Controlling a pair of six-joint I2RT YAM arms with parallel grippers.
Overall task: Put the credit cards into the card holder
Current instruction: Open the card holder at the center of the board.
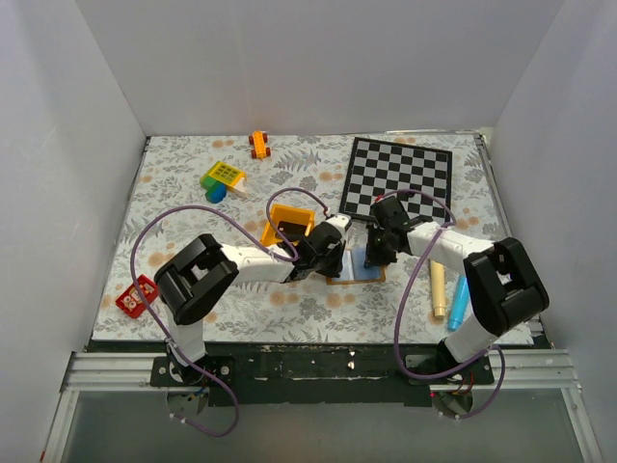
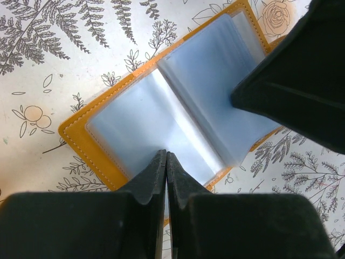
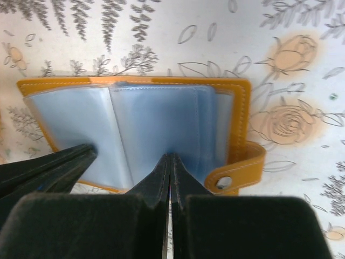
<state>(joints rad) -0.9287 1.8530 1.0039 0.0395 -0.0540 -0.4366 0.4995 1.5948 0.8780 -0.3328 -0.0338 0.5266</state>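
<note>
The card holder (image 1: 362, 270) lies open on the table between my grippers, tan outside with pale blue clear sleeves inside (image 2: 145, 116) (image 3: 156, 118). Its snap stud (image 3: 223, 183) sits on the strap at the right. My left gripper (image 1: 335, 253) (image 2: 166, 155) is shut, its tips resting on a sleeve near the fold. My right gripper (image 1: 378, 249) (image 3: 171, 157) is shut too, its tips on the sleeves of the other half. Each gripper shows as a dark shape in the other's wrist view. A black credit card (image 1: 291, 230) lies in the yellow bin.
The yellow bin (image 1: 289, 208) stands just left of the grippers. A chequered board (image 1: 400, 178) lies at the back right. A tan stick (image 1: 438, 289) and a blue marker (image 1: 457, 301) lie at the right, a red toy (image 1: 137, 295) at the left, and other toys (image 1: 222, 178) (image 1: 258, 145) at the back.
</note>
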